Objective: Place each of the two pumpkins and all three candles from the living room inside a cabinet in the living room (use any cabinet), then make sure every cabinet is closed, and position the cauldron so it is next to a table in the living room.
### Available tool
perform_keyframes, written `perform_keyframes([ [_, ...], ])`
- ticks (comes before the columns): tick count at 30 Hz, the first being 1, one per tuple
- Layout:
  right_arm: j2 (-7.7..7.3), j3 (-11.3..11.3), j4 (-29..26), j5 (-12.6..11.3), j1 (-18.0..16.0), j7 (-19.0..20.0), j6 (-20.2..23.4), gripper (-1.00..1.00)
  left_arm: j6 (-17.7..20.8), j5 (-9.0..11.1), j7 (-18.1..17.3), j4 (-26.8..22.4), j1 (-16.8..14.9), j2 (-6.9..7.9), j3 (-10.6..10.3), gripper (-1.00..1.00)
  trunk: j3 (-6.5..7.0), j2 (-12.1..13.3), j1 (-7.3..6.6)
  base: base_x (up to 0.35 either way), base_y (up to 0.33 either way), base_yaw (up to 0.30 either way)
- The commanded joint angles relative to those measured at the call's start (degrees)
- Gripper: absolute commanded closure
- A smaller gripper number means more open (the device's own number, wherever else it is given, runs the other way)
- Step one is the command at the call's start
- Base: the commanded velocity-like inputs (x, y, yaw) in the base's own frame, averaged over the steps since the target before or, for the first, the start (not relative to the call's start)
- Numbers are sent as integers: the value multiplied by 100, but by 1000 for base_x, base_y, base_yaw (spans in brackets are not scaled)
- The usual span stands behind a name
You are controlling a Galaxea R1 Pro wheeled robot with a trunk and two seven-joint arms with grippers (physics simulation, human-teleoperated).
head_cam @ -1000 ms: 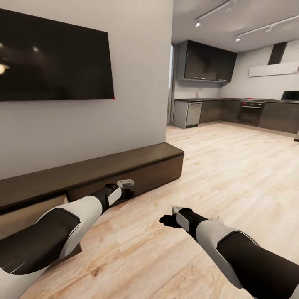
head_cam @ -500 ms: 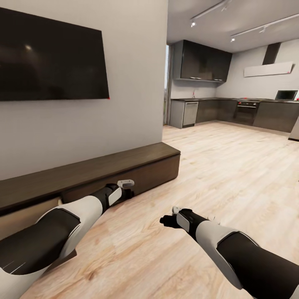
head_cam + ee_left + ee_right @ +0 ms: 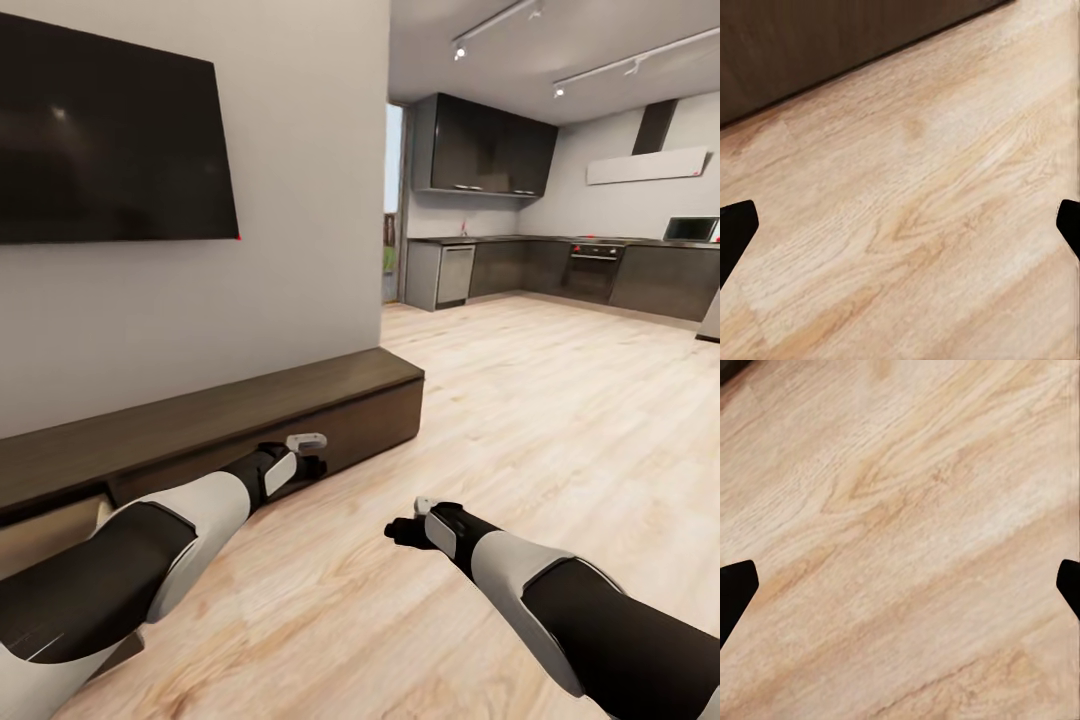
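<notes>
— Where's the cabinet [image 3: 230, 425]?
— Along the wall, just beyond the left gripper [image 3: 308, 462]; one drawer stands ajar.
— Jaws?
— Left and right gripper [image 3: 398, 531] both spread wide, empty, over the plank floor [image 3: 560, 420].

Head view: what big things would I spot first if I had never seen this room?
A huge black TV hangs on the grey wall, with the long, low, dark-brown cabinet right under it. Two black-and-white arms reach out in front, the left hand by the cabinet's front and the right hand over the wood floor. Far behind sits a dark kitchen.
</notes>
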Motion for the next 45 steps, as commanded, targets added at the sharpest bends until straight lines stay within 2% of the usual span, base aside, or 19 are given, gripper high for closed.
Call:
perform_keyframes([
  [1,2,49,6,-53,-6,0,10,-100,23,60,28,-2,-5,-5,-42,-100,-6,-3,1,235,-240,0],
  [9,2,47,3,-53,-6,0,9,-100,23,60,28,0,-4,-27,-42,-100,-6,-3,1,226,-261,-53],
  [23,-5,41,3,-58,-6,-45,10,-100,30,60,24,0,-5,-36,-43,-100,-6,-3,1,143,-277,-272],
  [28,-20,33,3,-70,-6,-61,17,-100,32,60,20,0,-3,-42,-47,-100,-6,-3,1,105,37,-165],
  [40,-13,42,4,-54,-6,-84,85,-100,28,59,22,-31,-3,-69,-48,-100,-6,-3,1,54,14,-3],
  [44,-15,35,4,-58,-11,-89,218,-100,40,60,-2,-166,-3,-69,-49,-100,-6,-3,1,1,0,0],
  [45,-17,24,3,-67,-13,-252,412,-100,48,61,-6,-235,-4,-69,-50,-100,-6,-3,1,0,0,0],
])
